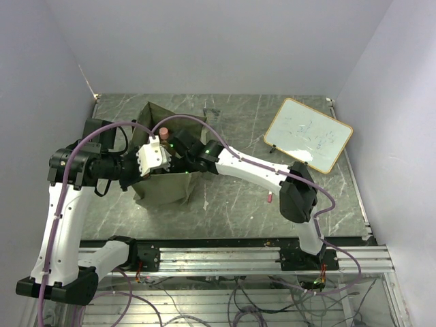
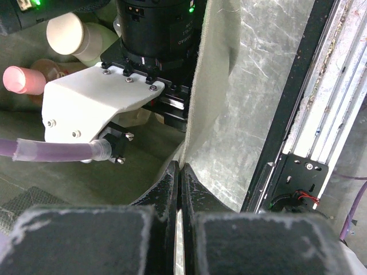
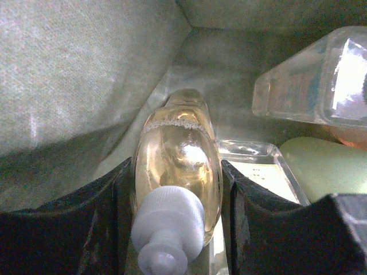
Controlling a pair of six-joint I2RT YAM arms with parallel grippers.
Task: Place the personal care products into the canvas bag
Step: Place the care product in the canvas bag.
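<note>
The olive canvas bag [image 1: 165, 187] stands open between the two arms. My left gripper [image 2: 180, 169] is shut on the bag's near fabric rim [image 2: 209, 97], pinching the cloth. My right gripper [image 3: 175, 167] reaches down inside the bag and is shut on an amber bottle [image 3: 179, 150] with a white cap, one finger on each side. Beside it in the bag lie other personal care products: a clear bottle [image 3: 312, 86], a flat clear bottle [image 3: 258, 169] and a pale green one [image 3: 327, 166]. A beige cap [image 2: 67, 33] and a pink cap [image 2: 20, 80] also show inside.
A wooden-framed whiteboard [image 1: 308, 134] lies at the back right. A small pink-red item [image 1: 269, 197] lies on the table right of the bag. The left wrist's white camera mount [image 1: 154, 157] covers part of the bag's mouth. The metal rail [image 1: 225, 257] runs along the near edge.
</note>
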